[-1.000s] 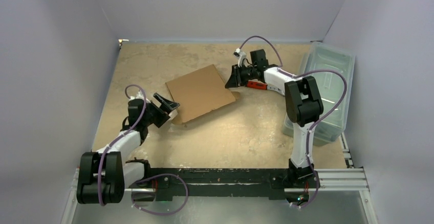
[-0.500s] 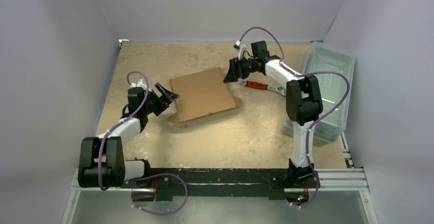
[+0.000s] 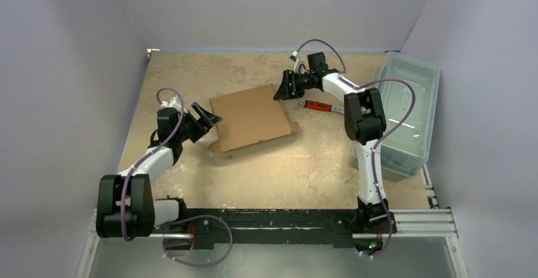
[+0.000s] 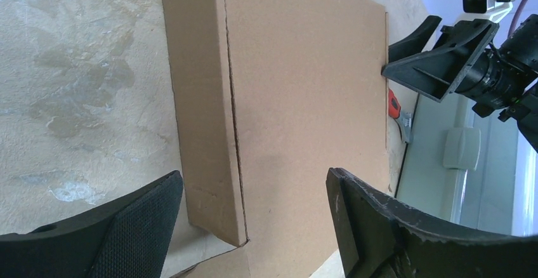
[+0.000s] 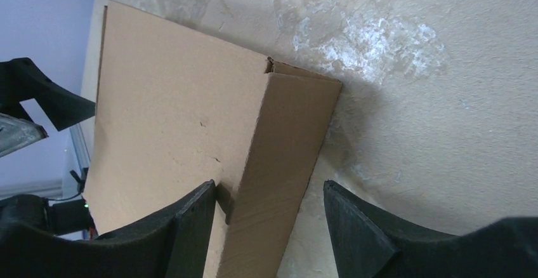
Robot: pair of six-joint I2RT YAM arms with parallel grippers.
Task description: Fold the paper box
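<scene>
Paper box [image 3: 250,118] is laid flat, wrench [image 3: 317,105] just off its right side. Left gripper [image 3: 206,120] is spread wide at its left edge. Right gripper [image 3: 282,92] is spread wide astride its far-right corner wall, with nothing clamped. Side-wall folding is judged in hand. Next, that wall must be pinched and squared.

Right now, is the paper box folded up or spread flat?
Folded up: the paper box has a top panel over raised side walls.

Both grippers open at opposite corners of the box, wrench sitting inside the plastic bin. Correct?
No. The wrench lies on the table between the paper box and the bin, not inside it, as the top view shows. The left gripper and right gripper are open at opposite corners of the box.
</scene>
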